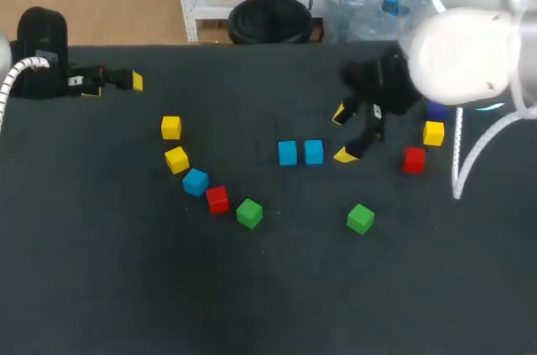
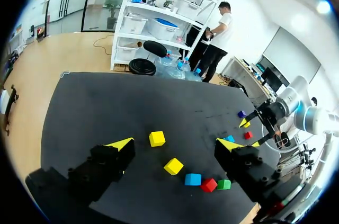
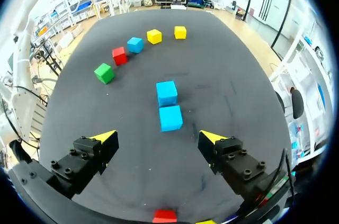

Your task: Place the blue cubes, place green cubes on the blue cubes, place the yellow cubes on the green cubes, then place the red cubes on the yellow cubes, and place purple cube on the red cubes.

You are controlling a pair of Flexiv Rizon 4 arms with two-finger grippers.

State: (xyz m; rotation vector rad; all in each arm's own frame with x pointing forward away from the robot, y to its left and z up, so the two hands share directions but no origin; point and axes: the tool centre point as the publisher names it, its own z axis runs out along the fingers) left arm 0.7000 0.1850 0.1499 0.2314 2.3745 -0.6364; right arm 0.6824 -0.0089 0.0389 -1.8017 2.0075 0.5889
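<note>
Blue cubes [image 1: 288,153] are seen paired, just beside each other, at the worktop's [image 1: 268,305] middle. The right hand [image 1: 343,135] is held open and empty just right of them; the left hand [image 2: 175,144] is held open, empty, at the far left.

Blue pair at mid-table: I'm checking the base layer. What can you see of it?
A plain, matte blue cube and its twin sit flat on the black table, side by side, close, with a narrow gap between them. Nothing is stacked on them. The open right gripper hovers just beside them, not touching.
</note>
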